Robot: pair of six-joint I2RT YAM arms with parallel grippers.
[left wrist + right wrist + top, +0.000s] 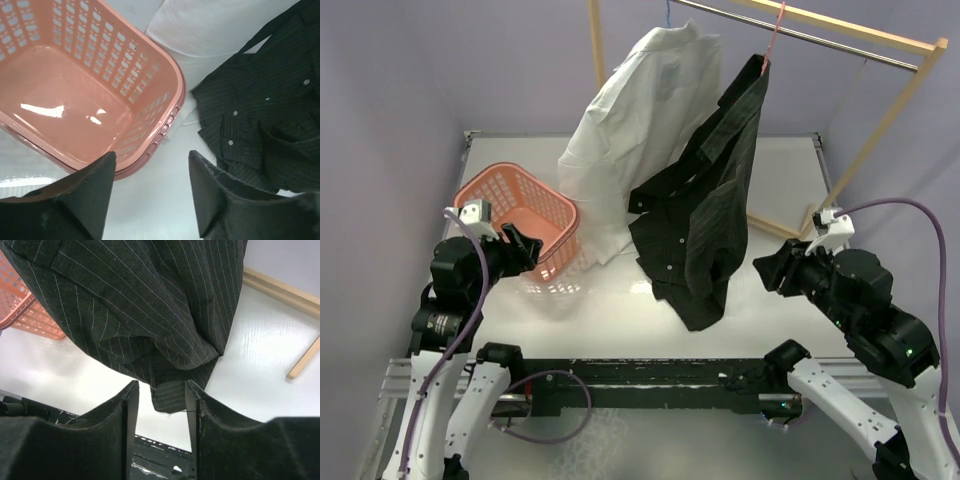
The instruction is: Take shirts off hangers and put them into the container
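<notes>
Both shirts hang from the rail: large white button-up shirt point(630, 130) behind, dark pinstriped button-up shirt point(705, 220) in front, low over the surface point(790, 180). Salmon lattice plastic basket point(172, 107) is empty. Left claw point(152, 155) gapes empty beside the basket. Right claw point(161, 384) gapes empty at the dark hem. Step: first grab. Next, likely raise the right claw beside the dark shirt toward the pink wire hanger point(775, 35).

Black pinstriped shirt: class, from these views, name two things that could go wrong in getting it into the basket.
1. The black shirt hangs from the pink hanger on the rail; a tug on it by the open right pincer may drag the hanger or wooden rack along.
2. The basket looks far smaller than the shirt, so cloth may spill over its rim.
</notes>
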